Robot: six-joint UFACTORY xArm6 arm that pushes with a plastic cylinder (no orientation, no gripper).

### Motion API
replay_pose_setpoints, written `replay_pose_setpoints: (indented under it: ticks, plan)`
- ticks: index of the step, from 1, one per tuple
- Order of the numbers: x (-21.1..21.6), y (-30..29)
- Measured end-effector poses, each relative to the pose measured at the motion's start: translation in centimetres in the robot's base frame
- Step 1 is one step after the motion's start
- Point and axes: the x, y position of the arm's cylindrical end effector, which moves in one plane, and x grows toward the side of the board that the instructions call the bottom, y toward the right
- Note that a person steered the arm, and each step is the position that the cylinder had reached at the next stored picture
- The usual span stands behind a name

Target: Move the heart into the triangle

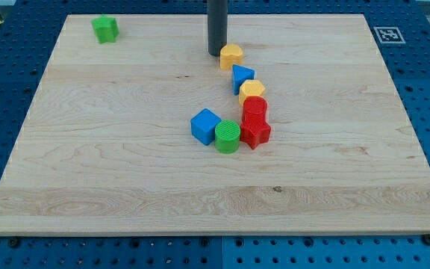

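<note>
A yellow heart [231,55] lies near the view's top centre on the wooden board [125,164]. Just below and right of it lies a blue triangle [242,76], close to the heart, perhaps touching. My tip [216,52] stands right next to the heart's left side. The rod rises out of the view's top.
Below the triangle a chain runs down: a yellow block [251,91], a red block [254,109], a red star-like block [254,133], a green cylinder [228,137] and a blue cube [205,125]. A green block [105,28] lies at the top left.
</note>
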Motion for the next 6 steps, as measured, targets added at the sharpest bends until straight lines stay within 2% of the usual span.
replay_pose_setpoints:
  ticks: [1,3,6]
  plan:
    - [1.7,0.0]
    - [-1.7,0.2]
    - [1.3,1.3]
